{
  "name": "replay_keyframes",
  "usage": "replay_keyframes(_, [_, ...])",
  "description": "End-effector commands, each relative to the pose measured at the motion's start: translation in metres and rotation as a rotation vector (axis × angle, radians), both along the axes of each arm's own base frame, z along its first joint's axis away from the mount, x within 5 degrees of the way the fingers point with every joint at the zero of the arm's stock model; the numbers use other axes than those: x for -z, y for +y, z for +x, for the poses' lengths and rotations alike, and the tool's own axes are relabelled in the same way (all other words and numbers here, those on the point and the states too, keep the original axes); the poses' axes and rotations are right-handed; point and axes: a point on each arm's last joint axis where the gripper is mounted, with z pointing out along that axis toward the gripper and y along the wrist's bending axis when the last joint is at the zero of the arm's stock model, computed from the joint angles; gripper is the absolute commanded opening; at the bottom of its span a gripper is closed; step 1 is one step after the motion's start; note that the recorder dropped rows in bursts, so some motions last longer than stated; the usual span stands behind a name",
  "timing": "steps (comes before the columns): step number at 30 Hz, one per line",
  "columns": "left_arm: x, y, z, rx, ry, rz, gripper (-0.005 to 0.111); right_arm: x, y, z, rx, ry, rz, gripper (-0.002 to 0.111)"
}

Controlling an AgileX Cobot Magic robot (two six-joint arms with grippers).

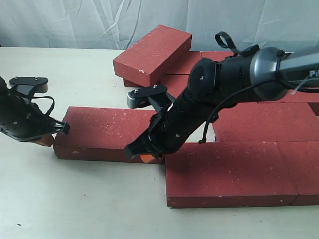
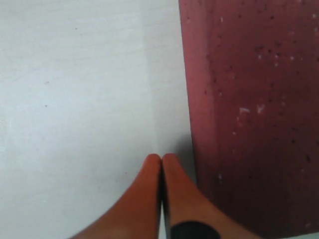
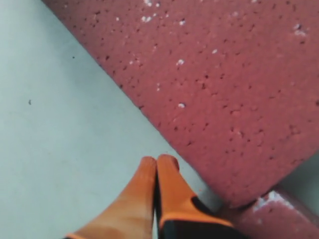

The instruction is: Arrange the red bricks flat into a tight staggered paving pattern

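Note:
A loose red brick (image 1: pixel 99 132) lies flat at the left end of the paving, a small gap (image 1: pixel 210 133) showing at its right end. Laid red bricks (image 1: pixel 229 172) fill the front right and back right. One more red brick (image 1: pixel 152 52) rests tilted on top of the back ones. My left gripper (image 1: pixel 46 141) is shut and empty, its orange tips against that loose brick's left end (image 2: pixel 249 114). My right gripper (image 1: pixel 145 158) is shut and empty too, low at the brick's front edge (image 3: pixel 224 89) beside the front brick's corner (image 3: pixel 271 211).
The pale table (image 1: pixel 75 199) spreads to the left and front of the bricks. A light cloth backdrop (image 1: pixel 99 20) hangs behind. The right arm (image 1: pixel 224 84) reaches across the paved area from the right.

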Motion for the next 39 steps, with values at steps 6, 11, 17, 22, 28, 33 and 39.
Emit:
replay_keyframes(6, [0.001,0.000,0.001,-0.008,-0.009,-0.001,0.000,0.004,-0.003,0.010,0.019,-0.101,-0.056,-0.001])
replay_keyframes(11, [0.001,0.000,0.001,-0.008,-0.009,-0.001,0.000,0.004,-0.004,0.010,0.018,-0.107,-0.066,-0.001])
replay_keyframes(17, [0.001,0.000,0.001,-0.002,-0.012,0.005,0.000,0.004,-0.006,0.011,-0.002,-0.122,-0.087,-0.001])
replay_keyframes(22, [0.000,0.003,0.005,0.002,-0.058,0.026,0.000,0.004,-0.005,0.010,-0.006,-0.121,-0.085,-0.001])
replay_keyframes(28, [-0.003,0.005,0.016,-0.024,-0.178,0.041,0.000,0.003,-0.005,0.008,-0.018,-0.118,-0.092,-0.001])
replay_keyframes(33, [0.018,0.002,0.018,-0.089,-0.122,0.007,0.000,0.003,-0.005,0.009,-0.028,-0.128,-0.099,-0.001])
replay_keyframes(39, [0.018,0.000,0.020,-0.093,-0.129,-0.013,0.000,0.003,-0.006,0.007,-0.038,-0.111,-0.107,-0.001])
